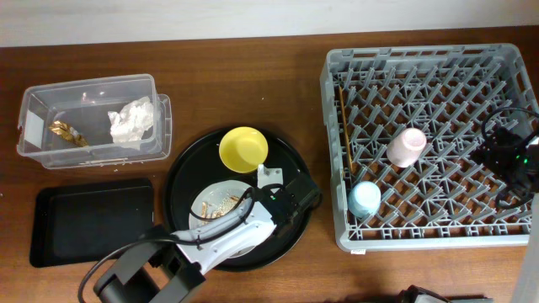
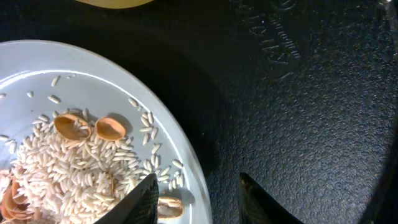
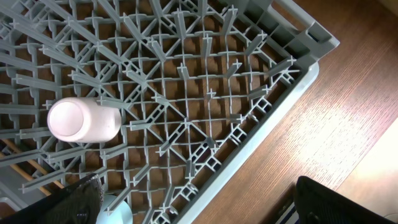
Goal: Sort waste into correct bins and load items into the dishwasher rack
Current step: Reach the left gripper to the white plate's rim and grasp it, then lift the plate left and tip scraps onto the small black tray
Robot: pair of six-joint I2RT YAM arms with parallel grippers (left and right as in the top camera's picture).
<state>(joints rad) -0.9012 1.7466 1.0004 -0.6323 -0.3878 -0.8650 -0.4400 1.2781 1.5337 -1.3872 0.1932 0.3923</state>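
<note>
A pale grey plate (image 1: 206, 202) with rice and beige-brown food scraps (image 2: 74, 155) lies on the round black tray (image 1: 189, 164), beside a yellow bowl (image 1: 243, 149). My left gripper (image 2: 199, 180) is closing and straddles the plate's right rim (image 2: 186, 143), one finger over the rice and one over the tray; it also shows in the overhead view (image 1: 265, 189). My right gripper (image 3: 196, 193) is wide open and empty above the rack's (image 1: 421, 55) right side. The pink cup (image 1: 408, 146), light-blue cup (image 1: 365, 199) and chopsticks (image 1: 344, 126) are in the rack.
The clear tub (image 1: 84, 84) at the back left holds the crumpled napkin (image 1: 133, 122) and the gold wrapper (image 1: 66, 132). The shallow black rectangular tray (image 1: 93, 219) lies in front of it. The rack's rim (image 3: 261, 143) borders bare wooden table.
</note>
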